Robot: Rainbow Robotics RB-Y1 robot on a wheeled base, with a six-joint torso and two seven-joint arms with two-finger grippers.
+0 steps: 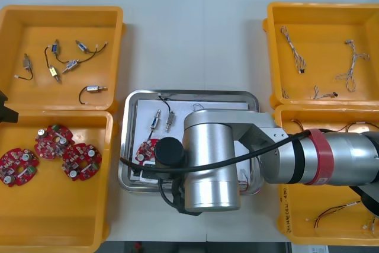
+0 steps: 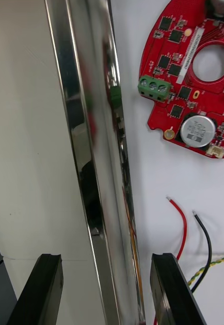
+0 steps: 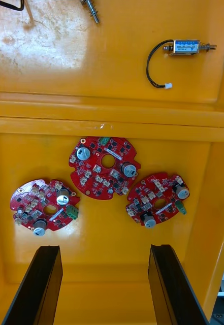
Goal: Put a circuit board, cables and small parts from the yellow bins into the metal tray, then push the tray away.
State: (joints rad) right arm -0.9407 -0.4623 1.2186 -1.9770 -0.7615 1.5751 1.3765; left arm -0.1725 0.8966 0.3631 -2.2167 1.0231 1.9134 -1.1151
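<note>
The right arm (image 1: 331, 158) comes in over the right edge of the table (image 1: 177, 45) and lies across its near half. It ends in a thick silver wrist (image 1: 210, 164) turned upright close to the middle of the near edge. The right gripper (image 2: 106, 289) points down at the table, its two black fingers (image 2: 43, 289) standing well apart. The left arm (image 1: 5, 111) sits at the table's left edge. The left gripper (image 3: 106, 284) hangs facing down, its own fingers (image 3: 38, 284) spread wide.

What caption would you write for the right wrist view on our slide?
Open right pincer astride the metal tray's shiny rim; a red circuit board and cable ends lie inside.
</note>
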